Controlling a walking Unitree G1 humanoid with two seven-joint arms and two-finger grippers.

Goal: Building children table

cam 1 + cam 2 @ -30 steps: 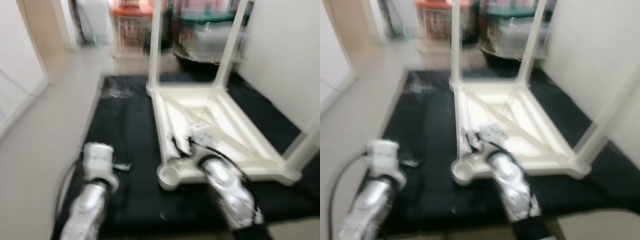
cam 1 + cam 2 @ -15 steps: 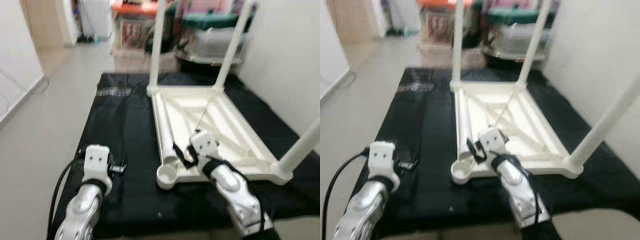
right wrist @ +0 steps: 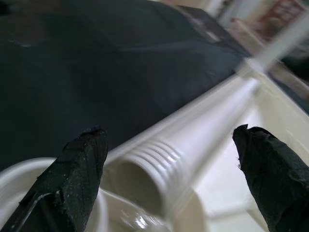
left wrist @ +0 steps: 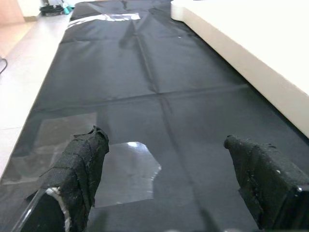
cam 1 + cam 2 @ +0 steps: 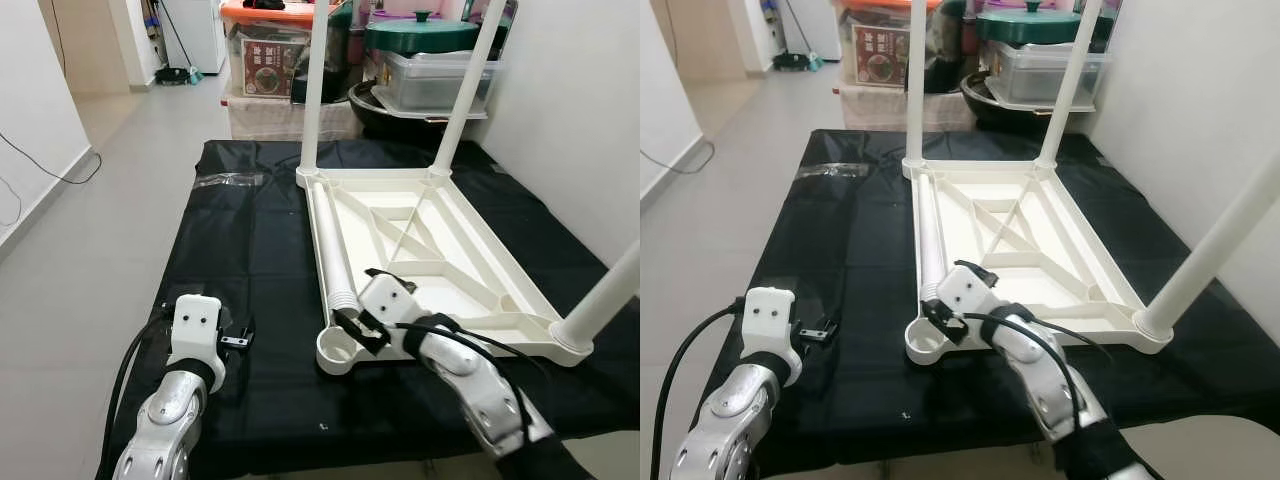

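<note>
White ribbed plastic table leg (image 5: 334, 259) lies between right gripper (image 5: 352, 326) wide jaws; centre, close above threads. Left gripper (image 4: 169, 183) wide, idle.

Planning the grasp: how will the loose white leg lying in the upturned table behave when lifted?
The leg looks like hollow plastic, so probably light and stiff. Being round and smooth, it may roll or slip between the open right claw's fingers. Its ribbed end should grip better.

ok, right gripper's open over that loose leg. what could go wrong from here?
1. The loose leg is a smooth round tube lying inside the upturned tabletop; the open right gripper straddles its threaded end and could slip or roll it on closing.
2. The empty corner socket sits right beside the fingers; they might snag its rim.
3. Three legs already stand upright; a swing could knock one.
</note>
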